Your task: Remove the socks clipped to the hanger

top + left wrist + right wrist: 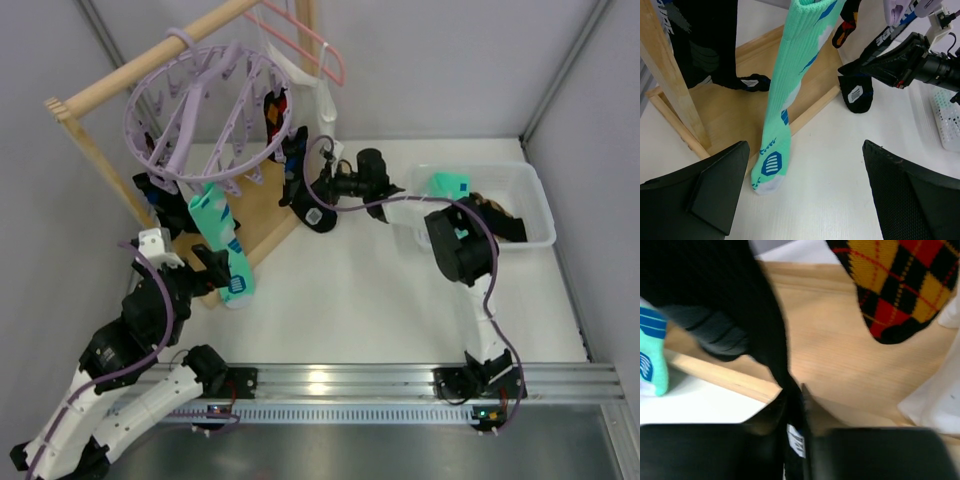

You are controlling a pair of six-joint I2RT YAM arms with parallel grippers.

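The lavender hanger (pixel 205 110) hangs from the wooden rail with socks clipped to it. A mint-green sock (pixel 222 245) hangs down to the table; in the left wrist view it (pixel 790 100) is just ahead of my left gripper (pixel 805 200), which is open and empty. My right gripper (pixel 318 190) is shut on a black sock with a white label (pixel 308 200) that still hangs from the hanger; the sock (pixel 765 330) runs down between the closed jaws (pixel 795 405). A red-yellow checked sock (pixel 900 285) hangs beside it. More black socks (pixel 710 45) hang at the left.
The wooden rail frame's base (pixel 740 105) and post (pixel 670 80) stand close to the left gripper. A clear bin (pixel 530 200) at the right holds a mint sock (pixel 448 185) and a dark one. A pink coat hanger (pixel 310 40) and white cloth hang behind.
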